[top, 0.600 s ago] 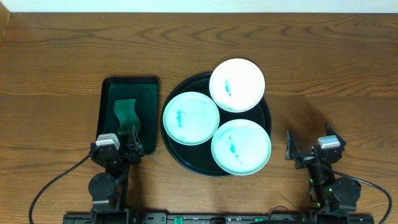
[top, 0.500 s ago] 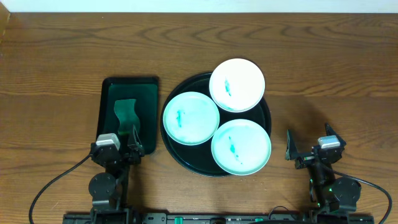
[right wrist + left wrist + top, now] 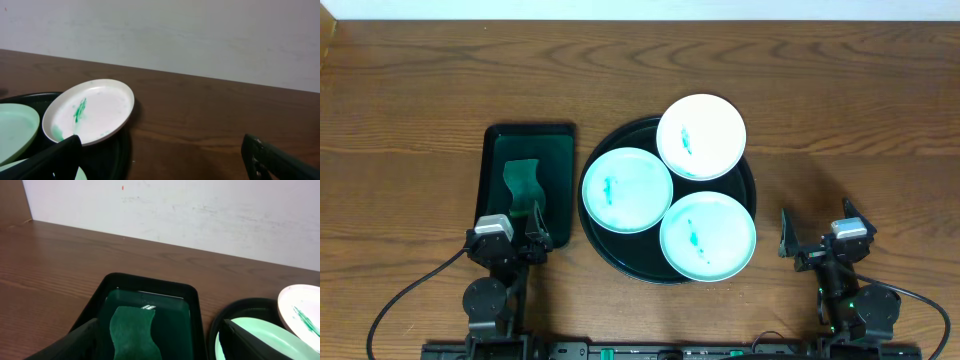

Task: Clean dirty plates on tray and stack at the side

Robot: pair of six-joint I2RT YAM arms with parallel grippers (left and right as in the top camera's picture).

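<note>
Three plates [image 3: 627, 190] lie on the tray [image 3: 620, 252], each with a green smear. The left gripper [image 3: 510, 235] is left of the tray, over the green tray [image 3: 558, 160], its fingers wide apart and empty. The right gripper [image 3: 817, 238] is right of the tray, also wide apart and empty, clear of the plates.

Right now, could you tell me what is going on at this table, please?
Nothing is being handled at the moment. The left gripper and the right gripper sit at the near edge of the table, fingers open and empty. Three plates lie on the black tray, each with a teal smear, so none has been cleaned or stacked yet. A green sponge lies in the green tray, just ahead of the left gripper.
</note>
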